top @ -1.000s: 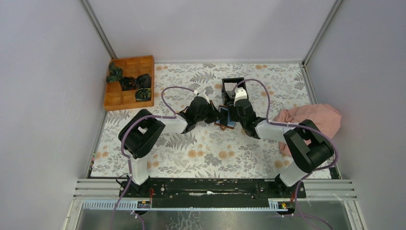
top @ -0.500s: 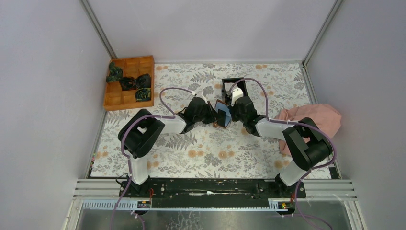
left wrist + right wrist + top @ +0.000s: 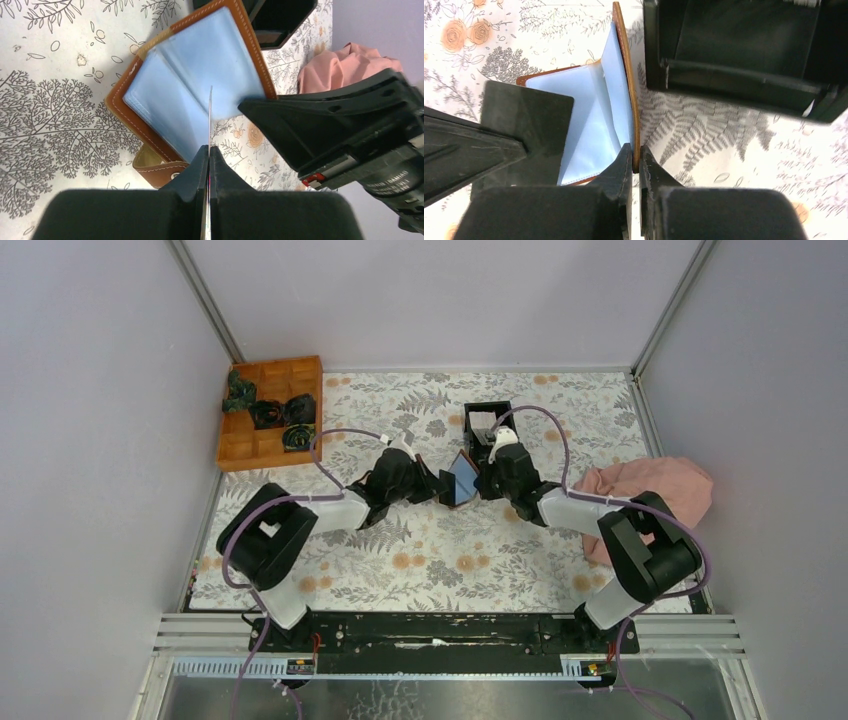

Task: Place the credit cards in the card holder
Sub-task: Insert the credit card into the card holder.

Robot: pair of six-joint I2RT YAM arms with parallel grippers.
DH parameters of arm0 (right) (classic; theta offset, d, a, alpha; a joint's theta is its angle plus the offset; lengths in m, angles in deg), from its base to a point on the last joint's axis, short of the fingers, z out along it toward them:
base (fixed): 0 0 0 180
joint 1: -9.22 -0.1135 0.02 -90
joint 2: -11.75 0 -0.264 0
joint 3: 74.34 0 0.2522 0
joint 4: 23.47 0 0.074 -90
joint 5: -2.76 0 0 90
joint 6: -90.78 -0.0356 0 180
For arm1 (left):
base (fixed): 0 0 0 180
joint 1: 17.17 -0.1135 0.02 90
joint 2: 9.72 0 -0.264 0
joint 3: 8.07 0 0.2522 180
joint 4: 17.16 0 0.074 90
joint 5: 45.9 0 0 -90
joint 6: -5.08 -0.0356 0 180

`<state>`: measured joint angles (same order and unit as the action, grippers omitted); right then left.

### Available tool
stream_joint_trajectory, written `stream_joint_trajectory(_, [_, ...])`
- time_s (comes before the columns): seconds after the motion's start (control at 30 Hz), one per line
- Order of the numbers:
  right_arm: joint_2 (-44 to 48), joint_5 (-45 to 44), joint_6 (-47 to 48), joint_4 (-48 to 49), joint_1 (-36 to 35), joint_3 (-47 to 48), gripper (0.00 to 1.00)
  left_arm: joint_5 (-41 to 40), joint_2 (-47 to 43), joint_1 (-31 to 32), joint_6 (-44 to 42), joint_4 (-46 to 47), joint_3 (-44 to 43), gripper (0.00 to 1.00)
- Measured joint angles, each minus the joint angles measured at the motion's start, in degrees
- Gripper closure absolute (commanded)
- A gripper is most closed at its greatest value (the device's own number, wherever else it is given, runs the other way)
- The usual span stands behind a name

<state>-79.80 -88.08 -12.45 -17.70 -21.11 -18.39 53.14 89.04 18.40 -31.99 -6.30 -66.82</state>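
At far left of the floral table (image 3: 430, 560), orange tray (image 3: 250, 447) with dark bundles (image 3: 268, 414), well apart from the arms. At centre, left gripper (image 3: 209, 150) pinched tight on a thin credit card (image 3: 209, 120), seen edge-on, reaching up before the pale blue sleeves of the card holder (image 3: 200, 65), open and propped. Just right, right gripper (image 3: 634, 152) clamped on the holder's brown cover edge. Close behind, black box (image 3: 488, 406). Far right, pink cloth (image 3: 655, 485).

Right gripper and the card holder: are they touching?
Touching. Right wrist view: fingers of the right gripper pinch the card holder by its brown cover.
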Motion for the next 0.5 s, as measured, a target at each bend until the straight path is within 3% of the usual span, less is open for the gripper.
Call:
stream_joint_trajectory(0.2, [3.2, -1.2, -12.5, -2.5, -1.6, -3.2, 1.0, -1.1, -3.2, 0.0, 0.1, 0.0, 2.2, 1.0])
stream_joint_trajectory(0.5, [8.8, -8.6, -25.2, -7.8, -10.4, -5.0, 1.0, -2.0, -3.3, 0.0, 1.2, 0.3, 3.9, 1.0])
